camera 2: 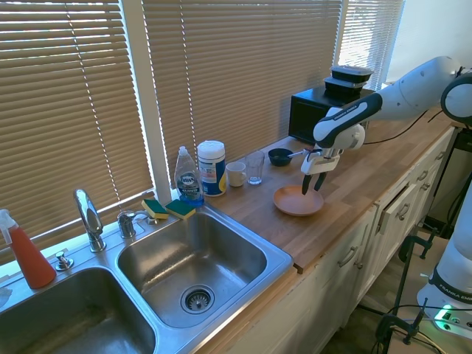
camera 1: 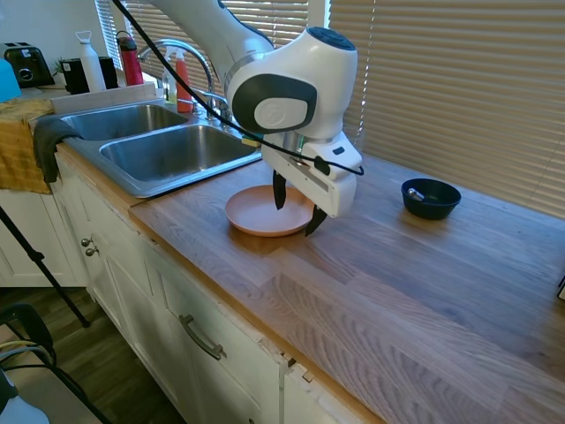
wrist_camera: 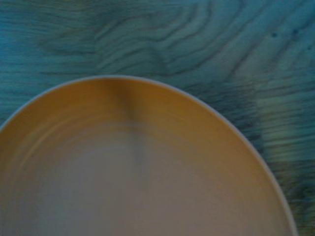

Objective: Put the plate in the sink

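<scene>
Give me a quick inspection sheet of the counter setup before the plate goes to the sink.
Surface: wooden countertop, plate and small items on it.
Job's things: plate flat on the counter, not lifted; sink with both basins free of dishes.
Clutter: dark bowl beyond the plate; dish soap bottle, wipes canister, cup, glass, two sponges behind the sink; microwave with containers stacked on top.
Grippers: gripper open, fingers straddling the plate's rim on the side away from the sink.
Cables: black cable along the arm, off the counter.
Surroundings: closed window blinds, white cabinets below.
</scene>
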### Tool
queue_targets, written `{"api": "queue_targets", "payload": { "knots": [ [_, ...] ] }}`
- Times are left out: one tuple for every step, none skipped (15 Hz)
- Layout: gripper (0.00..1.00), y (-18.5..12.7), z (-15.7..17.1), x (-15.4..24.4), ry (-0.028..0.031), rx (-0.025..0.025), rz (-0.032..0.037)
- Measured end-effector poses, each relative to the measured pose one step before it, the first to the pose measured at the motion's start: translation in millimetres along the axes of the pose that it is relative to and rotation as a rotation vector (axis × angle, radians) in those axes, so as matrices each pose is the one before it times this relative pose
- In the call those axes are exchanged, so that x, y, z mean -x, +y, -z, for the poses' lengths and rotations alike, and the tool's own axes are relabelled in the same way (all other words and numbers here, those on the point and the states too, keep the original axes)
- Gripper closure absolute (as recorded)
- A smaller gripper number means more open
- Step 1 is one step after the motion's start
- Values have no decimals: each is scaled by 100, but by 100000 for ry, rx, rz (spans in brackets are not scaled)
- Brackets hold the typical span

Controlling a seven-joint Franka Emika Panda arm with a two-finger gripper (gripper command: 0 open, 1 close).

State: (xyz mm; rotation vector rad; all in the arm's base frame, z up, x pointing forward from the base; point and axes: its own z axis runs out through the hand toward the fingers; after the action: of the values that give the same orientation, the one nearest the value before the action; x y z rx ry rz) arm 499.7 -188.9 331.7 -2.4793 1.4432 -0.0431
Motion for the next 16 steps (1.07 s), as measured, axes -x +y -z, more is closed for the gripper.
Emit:
{"api": "queue_targets", "payload": {
  "knots": [
    [100,-444,103,144,-258,-115,730],
    [100,-309,80,69,-481,39,429],
    [100,-158,46,24,-158,-5,221],
    [100,-33,-47,0,-59,65,50],
    [100,3,-13,0,-43,28,-4],
    [100,6,-25,27,-261,110,8],
    [100,26,-60,70,-644,267,2],
    [100,25,-58,59,-596,250,-5],
    [100,23,-81,7,-273,145,-67],
    [100,40,-162,-11,-336,177,-165],
    [100,54,-253,-33,-457,307,-86],
    [100,56,-311,-63,-425,404,-150],
    [100,39,-303,-78,-379,350,-148],
    [100,31,-242,-61,-353,135,-58],
    [100,4,-105,-34,-206,-113,52],
    [100,-8,3,-13,-48,-165,43]
  ]
}}
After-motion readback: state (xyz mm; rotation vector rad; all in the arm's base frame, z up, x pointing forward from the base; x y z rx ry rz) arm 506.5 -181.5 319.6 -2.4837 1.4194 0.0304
